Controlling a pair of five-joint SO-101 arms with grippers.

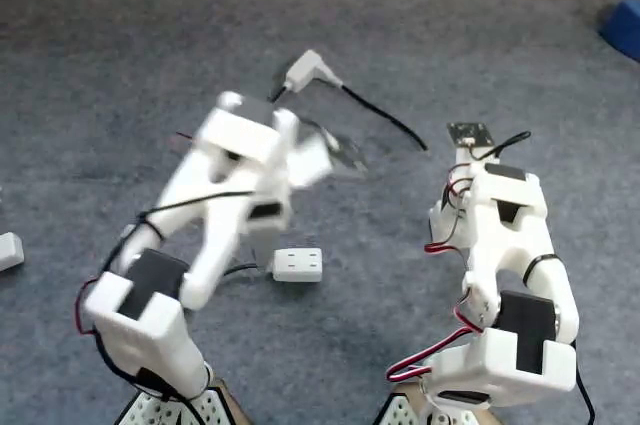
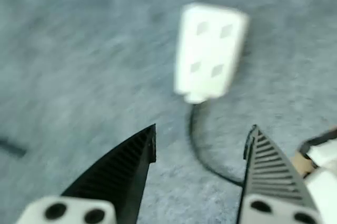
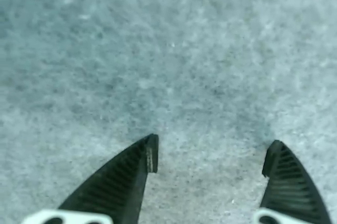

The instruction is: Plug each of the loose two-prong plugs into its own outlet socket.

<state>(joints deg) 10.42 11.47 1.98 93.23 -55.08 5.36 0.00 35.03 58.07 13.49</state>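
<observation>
A white outlet block (image 1: 297,264) with two pairs of slots lies flat on the grey carpet between the arms. In the left wrist view the outlet block (image 2: 209,50) lies ahead of my open left gripper (image 2: 202,135), with a black cable (image 2: 200,150) running from it between the fingers. A white two-prong plug (image 1: 308,69) on a black cord (image 1: 385,117) lies farther back. My left gripper (image 1: 325,153) is blurred, raised between the plug and the block. My right gripper (image 3: 210,147) stands open over bare carpet, holding nothing; the high view has the right gripper (image 1: 472,137) at the right.
Another small white piece (image 1: 8,250) sits at the left edge of the carpet. A blue object (image 1: 625,25) lies at the far right corner. Both arm bases stand at the near edge.
</observation>
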